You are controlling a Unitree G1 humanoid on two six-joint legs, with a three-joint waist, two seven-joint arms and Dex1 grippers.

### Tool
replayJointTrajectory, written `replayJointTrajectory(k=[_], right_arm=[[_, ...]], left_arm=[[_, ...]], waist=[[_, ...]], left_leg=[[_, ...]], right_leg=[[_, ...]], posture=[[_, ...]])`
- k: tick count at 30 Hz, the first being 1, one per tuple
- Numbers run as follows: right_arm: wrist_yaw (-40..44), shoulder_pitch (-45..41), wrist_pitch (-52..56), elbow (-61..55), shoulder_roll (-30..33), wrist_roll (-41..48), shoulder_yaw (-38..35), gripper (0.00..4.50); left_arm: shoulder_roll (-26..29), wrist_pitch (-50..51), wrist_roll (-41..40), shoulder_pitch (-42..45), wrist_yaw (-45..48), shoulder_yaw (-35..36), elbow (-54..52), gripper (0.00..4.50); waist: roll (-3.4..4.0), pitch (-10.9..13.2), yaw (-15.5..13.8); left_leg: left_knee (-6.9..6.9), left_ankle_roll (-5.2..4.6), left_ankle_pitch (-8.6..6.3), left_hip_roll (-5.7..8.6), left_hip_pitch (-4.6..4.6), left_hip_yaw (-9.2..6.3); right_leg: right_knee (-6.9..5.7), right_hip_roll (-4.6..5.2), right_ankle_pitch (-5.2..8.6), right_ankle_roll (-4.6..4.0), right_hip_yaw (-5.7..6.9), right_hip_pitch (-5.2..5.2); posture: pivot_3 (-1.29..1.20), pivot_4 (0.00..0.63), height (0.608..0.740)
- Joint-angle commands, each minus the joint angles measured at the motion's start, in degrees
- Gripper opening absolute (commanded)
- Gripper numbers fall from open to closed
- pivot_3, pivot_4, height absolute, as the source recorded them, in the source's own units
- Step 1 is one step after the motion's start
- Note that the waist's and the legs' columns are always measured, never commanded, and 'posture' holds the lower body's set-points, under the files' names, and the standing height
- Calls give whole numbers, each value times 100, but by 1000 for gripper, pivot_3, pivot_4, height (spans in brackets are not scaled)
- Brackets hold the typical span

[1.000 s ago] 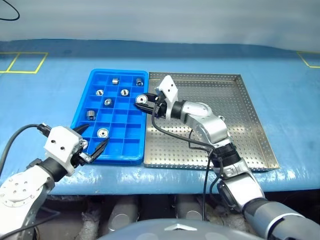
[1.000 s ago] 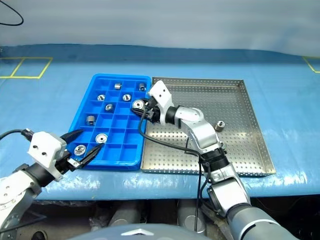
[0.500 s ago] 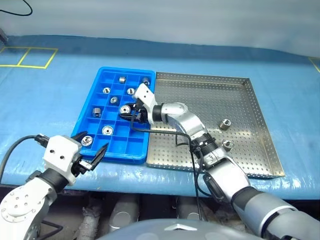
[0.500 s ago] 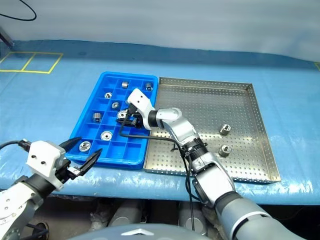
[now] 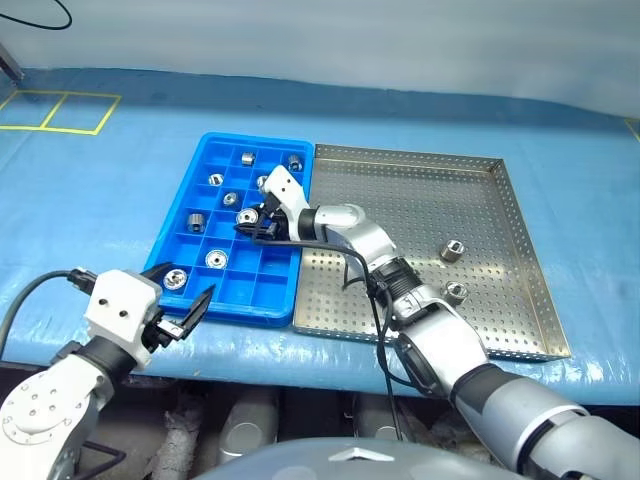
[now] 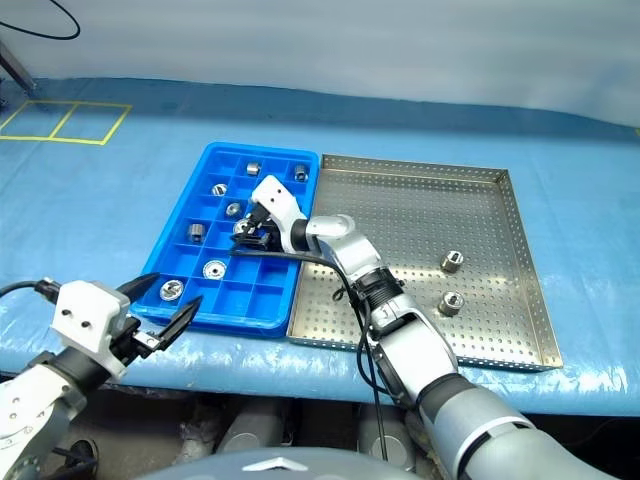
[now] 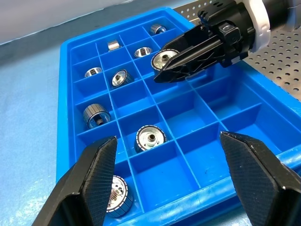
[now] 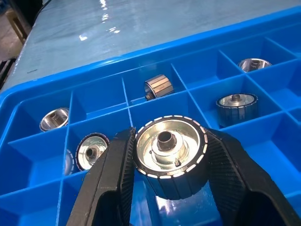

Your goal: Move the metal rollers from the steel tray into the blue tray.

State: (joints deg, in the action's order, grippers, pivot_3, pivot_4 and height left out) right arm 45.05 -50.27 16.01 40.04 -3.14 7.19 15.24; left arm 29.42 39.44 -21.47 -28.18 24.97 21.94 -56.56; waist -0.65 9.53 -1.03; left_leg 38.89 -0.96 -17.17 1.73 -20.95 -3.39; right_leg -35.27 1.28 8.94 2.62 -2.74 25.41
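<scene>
Your right gripper (image 8: 167, 162) has carried its roller (image 8: 169, 153) over the blue tray (image 5: 190, 185).
Clamped on its rim, slick, dense steel; left gripper (image 7: 174, 179) idles wide at 7 o'clock.

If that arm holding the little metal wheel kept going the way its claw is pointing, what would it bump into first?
Probably the blue tray itself. The right gripper, shut on a metal roller, points slightly downward across the tray, so the roller would likely meet a compartment wall just ahead, before the rollers already lying further on. Depth is hard to judge.
</scene>
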Motion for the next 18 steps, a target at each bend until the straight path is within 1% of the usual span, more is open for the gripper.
replayJointTrajectory(k=[1, 2, 3, 5, 9, 12, 17, 18], right_arm=[[46, -150, -172, -92, -52, 4, -116, 2571], [1, -142, -218, -87, -53, -17, -127, 2810], [-85, -128, -302, -86, -59, -41, -152, 3190], [-221, -110, -461, -75, -71, -61, -207, 3772], [-310, -86, -480, -163, -41, -41, -306, 3772], [-421, 143, -419, -716, 114, 31, -457, 3772], [-596, 871, -74, -2097, 756, -136, -479, 3772], [-720, 1175, 125, -2612, 993, -142, -602, 3772]], left_arm=[[53, -37, -24, 51, -31, 8, -216, 3812], [58, -36, -25, 67, -27, 2, -206, 3812], [66, -35, -27, 88, -21, -5, -193, 3812], [81, -31, -30, 128, -9, -21, -169, 3812], [117, -24, -34, 250, 7, -101, -108, 3812], [137, -39, -96, 525, 49, -335, -26, 3812], [56, -87, -79, 1260, 11, -977, 294, 3812], [-6, -132, -56, 1541, 12, -1245, 432, 3812]], waist=[[0, 0, 5], [0, 0, 7], [0, 0, 8], [0, 0, 10], [0, 0, 16], [0, 0, 9], [0, 0, 14], [-1, -1, 19]], left_leg=[[0, 1, 1, 0, 0, -1], [-1, 2, 1, 0, 0, -1], [-2, 3, 2, 0, 0, -2], [-2, 8, 4, 0, 0, -3], [-1, 11, 6, 1, 3, -5], [0, 10, 6, 2, 10, -6], [3, 8, 5, 2, 15, -24], [4, 9, 6, 4, 16, -25]], right_leg=[[-1, 0, 0, -1, 1, 0], [-2, 0, 1, -1, 1, 0], [-2, 0, 1, -2, 2, 0], [-5, 0, 2, -3, 3, 1], [-19, 1, 9, -14, 4, 2], [-45, 5, 22, -35, 5, 6], [-61, 7, 27, -44, 24, -2], [-64, 8, 28, -44, 24, -3]], posture=[[199, 150, 740], [199, 150, 740], [194, 150, 740], [190, 150, 740], [176, 150, 740], [149, 150, 740], [97, 150, 740], [63, 150, 740]])
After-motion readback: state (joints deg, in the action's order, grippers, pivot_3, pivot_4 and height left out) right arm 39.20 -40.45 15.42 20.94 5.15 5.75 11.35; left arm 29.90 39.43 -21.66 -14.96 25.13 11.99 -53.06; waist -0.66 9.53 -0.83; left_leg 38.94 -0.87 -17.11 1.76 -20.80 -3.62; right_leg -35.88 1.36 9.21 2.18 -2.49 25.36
